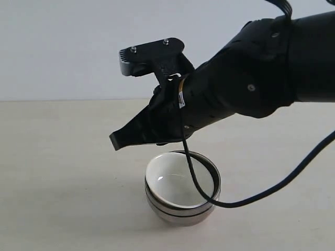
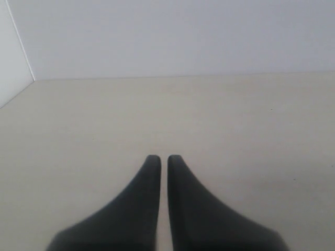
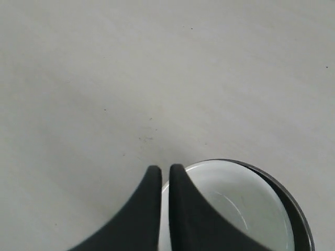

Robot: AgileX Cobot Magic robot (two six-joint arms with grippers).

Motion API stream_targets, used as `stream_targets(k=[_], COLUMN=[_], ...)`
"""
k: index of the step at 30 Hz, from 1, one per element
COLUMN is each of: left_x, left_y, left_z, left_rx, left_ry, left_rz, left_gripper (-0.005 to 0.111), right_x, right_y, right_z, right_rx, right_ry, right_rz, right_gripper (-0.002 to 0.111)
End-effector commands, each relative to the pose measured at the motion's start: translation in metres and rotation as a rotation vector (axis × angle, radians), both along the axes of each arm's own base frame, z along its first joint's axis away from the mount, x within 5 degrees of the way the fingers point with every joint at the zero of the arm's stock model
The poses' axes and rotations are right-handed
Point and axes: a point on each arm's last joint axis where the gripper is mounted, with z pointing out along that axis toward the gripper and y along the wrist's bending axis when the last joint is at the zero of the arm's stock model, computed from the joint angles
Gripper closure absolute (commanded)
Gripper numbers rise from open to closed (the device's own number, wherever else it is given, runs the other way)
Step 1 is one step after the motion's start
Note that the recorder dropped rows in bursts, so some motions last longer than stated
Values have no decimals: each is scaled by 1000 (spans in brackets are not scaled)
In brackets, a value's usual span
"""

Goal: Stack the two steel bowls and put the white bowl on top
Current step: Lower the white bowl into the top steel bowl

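Observation:
The two steel bowls (image 1: 180, 212) sit nested one inside the other near the table's front middle, their shiny rims showing as stacked bands. Inside the upper one rests the white bowl (image 1: 178, 185), slightly tilted. My right gripper (image 1: 116, 141) hangs just above and left of the stack, shut, with nothing between its fingers. In the right wrist view the right gripper (image 3: 162, 168) stands over the white bowl (image 3: 246, 209) rim, with a steel bowl's rim (image 3: 293, 201) curving round it. My left gripper (image 2: 159, 157) is shut over bare table, away from the bowls.
The beige table (image 1: 57, 172) spreads around the stack. A black cable (image 1: 251, 198) from the right arm loops down across the bowls' right side. A pale wall (image 1: 63, 47) rises behind the table.

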Motion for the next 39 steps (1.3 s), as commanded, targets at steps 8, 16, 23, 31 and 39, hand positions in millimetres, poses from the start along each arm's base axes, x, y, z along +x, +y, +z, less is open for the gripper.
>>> stream_targets(k=[8,16,23,31,39], left_x=[0,0,0,0,0], left_y=[0,0,0,0,0], left_z=[-1,-1,-1,-1,-1], left_rx=[-13,-13,-13,-13,-13], left_ry=[-5,-5,-5,-5,-5], left_rz=[3,3,3,3,3], left_gripper=[103,103,103,103,103], right_x=[-1,-3,7,9,12], right_y=[-2,2,16,18,22], right_z=[-2,-32,-68,-92,-87], right_rx=[1,61,91,-3,19], right_ry=[-9,-8,-18,6,-16], right_rz=[10,26,51,88,92], right_gripper=[108,108,108,108,108])
